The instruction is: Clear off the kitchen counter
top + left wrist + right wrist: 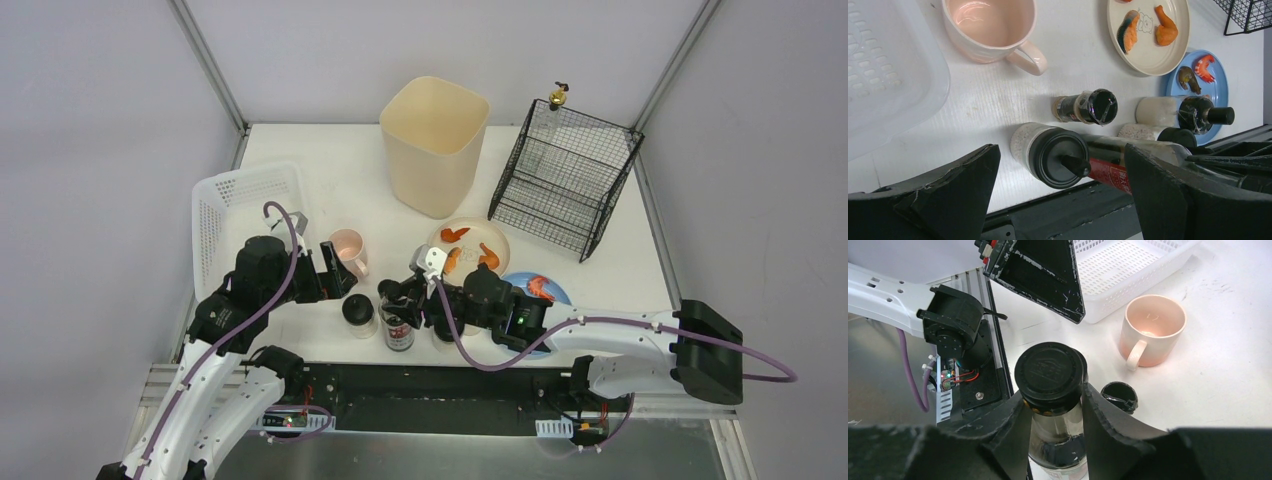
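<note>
Counter: the kitchen counter [340, 190], a large flat white rectangular tabletop, is spread under both arms, with its metal-framed front edge by the arm bases.
Right tool: the right gripper [1053, 396] is drawn in narrowly on the neck of a clear glass bottle with a round black cap [1049, 372], one finger pressed to each side.
Bottle: it is stood upright near the counter's front edge.
Left tool: the left gripper [1062, 150] is spread wide and nothing is held.
Mug: a pale pink ceramic mug [348, 248] is set just beside the left gripper.
Jar: a small black-lidded jar with white contents [1050, 155] is framed between the left fingers in the left wrist view.
Basket: a white perforated plastic basket [240, 205] is placed at the counter's left edge.
</note>
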`<state>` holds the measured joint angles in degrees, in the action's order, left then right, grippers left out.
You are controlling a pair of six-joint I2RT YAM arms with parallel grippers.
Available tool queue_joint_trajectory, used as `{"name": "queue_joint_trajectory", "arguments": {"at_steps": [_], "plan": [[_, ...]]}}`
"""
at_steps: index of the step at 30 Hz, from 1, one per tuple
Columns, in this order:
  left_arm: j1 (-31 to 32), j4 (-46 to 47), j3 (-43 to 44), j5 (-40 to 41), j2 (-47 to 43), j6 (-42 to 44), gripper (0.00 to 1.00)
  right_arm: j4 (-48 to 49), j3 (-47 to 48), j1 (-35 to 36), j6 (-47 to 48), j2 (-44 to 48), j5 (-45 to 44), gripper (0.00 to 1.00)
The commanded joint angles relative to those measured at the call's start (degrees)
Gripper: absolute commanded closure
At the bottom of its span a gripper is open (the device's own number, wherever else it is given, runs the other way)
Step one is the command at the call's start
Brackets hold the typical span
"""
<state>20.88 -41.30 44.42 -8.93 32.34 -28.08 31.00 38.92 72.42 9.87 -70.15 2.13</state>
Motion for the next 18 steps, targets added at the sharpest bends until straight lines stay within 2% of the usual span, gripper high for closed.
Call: {"name": "queue_joint_trajectory", "arguments": {"at_steps": [1, 5, 18], "plan": [[-0.5, 0.2, 0.5, -0.9, 0.6, -0.3, 0.0, 4.0, 1.3, 0.3, -0.3, 0.5, -0.4, 0.81], [-0.5, 0.2, 0.5, -0.9, 0.7, -0.3, 0.0, 3.2, 1.9, 0.7, 0.1, 1.8, -0.7, 1.0], [-0.5, 0.1, 0.5, -0.8, 0.8, -0.3, 0.0, -0.2, 6.3, 0.9, 2.3, 7.6, -1.7, 1.0]]}}
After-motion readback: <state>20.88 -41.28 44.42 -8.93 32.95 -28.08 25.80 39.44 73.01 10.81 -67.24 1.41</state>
